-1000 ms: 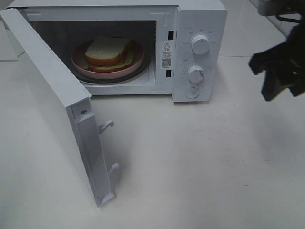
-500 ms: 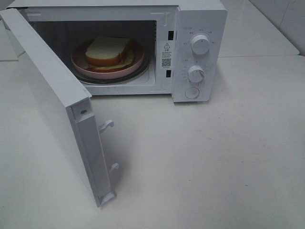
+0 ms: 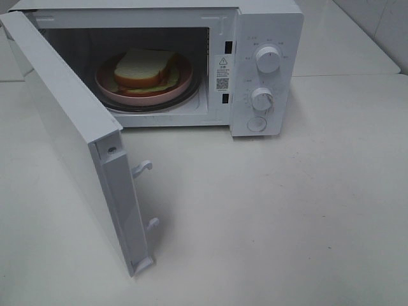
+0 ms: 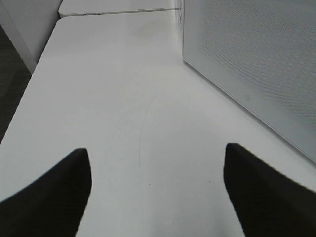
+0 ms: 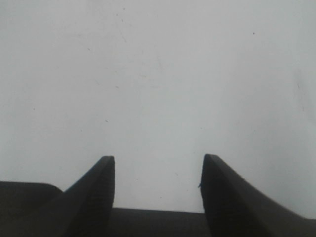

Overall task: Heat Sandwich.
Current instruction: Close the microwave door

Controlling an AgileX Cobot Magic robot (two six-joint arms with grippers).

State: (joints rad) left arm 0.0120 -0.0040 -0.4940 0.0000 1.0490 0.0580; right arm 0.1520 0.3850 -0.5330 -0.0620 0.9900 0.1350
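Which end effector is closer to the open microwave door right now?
Left. The left end effector is open over the table, the microwave door close ahead of it. The right end effector sees only table, so it is likely farther.

Quick headcount from my side: one microwave (image 3: pixel 287 32), one door (image 3: pixel 64 121) on it, and two dials on the panel, an upper knob (image 3: pixel 268 58) and a lower knob (image 3: pixel 261 99), plus one round button (image 3: pixel 257 123) under them. Two latch hooks (image 3: pixel 143 167) stick out of the door edge, and two dark slots (image 3: pixel 227 48) sit in the frame. One warning sticker (image 3: pixel 222 73). Inside there's one sandwich (image 3: pixel 145 67), one pink plate (image 3: pixel 143 97) and one glass turntable (image 3: pixel 156 107). Then my two grippers, left gripper (image 4: pixel 157 148) and right gripper (image 5: pixel 158 157), with two fingers (image 4: pixel 54 197) showing on each.
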